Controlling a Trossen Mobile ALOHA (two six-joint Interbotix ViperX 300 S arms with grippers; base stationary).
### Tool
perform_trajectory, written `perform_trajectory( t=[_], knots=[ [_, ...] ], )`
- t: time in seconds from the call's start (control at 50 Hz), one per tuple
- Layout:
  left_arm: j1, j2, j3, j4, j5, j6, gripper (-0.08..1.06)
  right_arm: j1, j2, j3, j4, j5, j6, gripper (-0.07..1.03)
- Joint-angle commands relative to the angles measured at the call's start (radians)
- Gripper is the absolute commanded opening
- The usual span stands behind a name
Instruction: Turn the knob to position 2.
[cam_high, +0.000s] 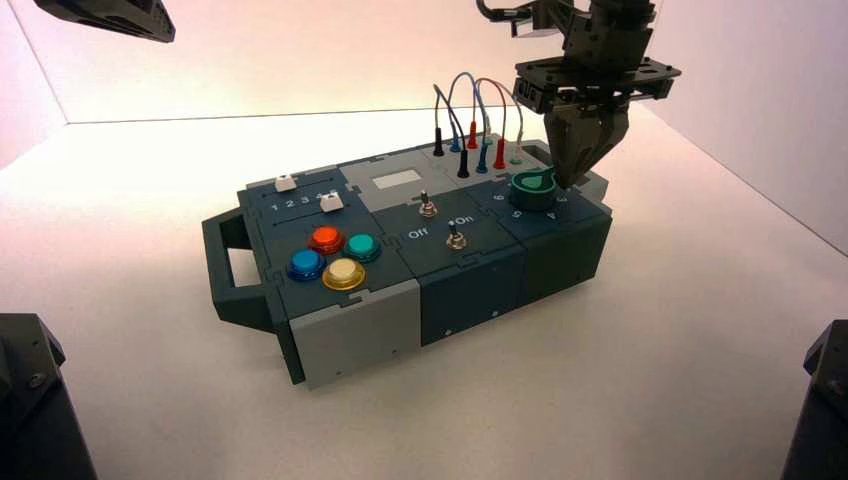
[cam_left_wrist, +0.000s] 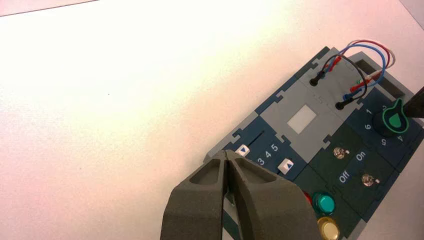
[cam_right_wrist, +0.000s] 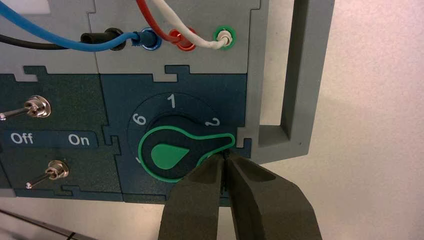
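The dark green teardrop knob (cam_high: 533, 186) sits on its round black base at the right end of the box (cam_high: 352, 322). In the right wrist view the knob (cam_right_wrist: 175, 152) has its pointed tip just past the numeral 2, towards the box's end. My right gripper (cam_right_wrist: 223, 156) is shut, and its tips press against the side of the knob's pointed tip; in the high view the right gripper (cam_high: 572, 180) reaches down from above. My left gripper (cam_left_wrist: 226, 154) is shut and empty, held high off to the left of the box. The knob also shows in the left wrist view (cam_left_wrist: 395, 119).
Two metal toggle switches (cam_high: 427, 207) stand mid-box by "Off" and "On". Orange, teal, blue and yellow push-buttons (cam_high: 326, 239) and two white sliders (cam_high: 333, 201) are at the left. Plugged wires (cam_high: 470, 130) rise behind the knob. A grey handle (cam_right_wrist: 295, 100) ends the box.
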Motion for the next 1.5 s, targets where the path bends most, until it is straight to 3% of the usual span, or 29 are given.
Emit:
perform_trajectory(
  t=[0.02, 1.5],
  knots=[
    [-0.002, 0.003, -0.035, 0.002, -0.005, 0.003, -0.03, -0.014, -0.012, -0.025, -0.005, -0.003, -0.003, -0.02],
    [-0.002, 0.003, -0.035, 0.003, -0.005, 0.003, -0.03, -0.026, -0.009, -0.031, -0.008, -0.028, 0.0, -0.02]
  ],
)
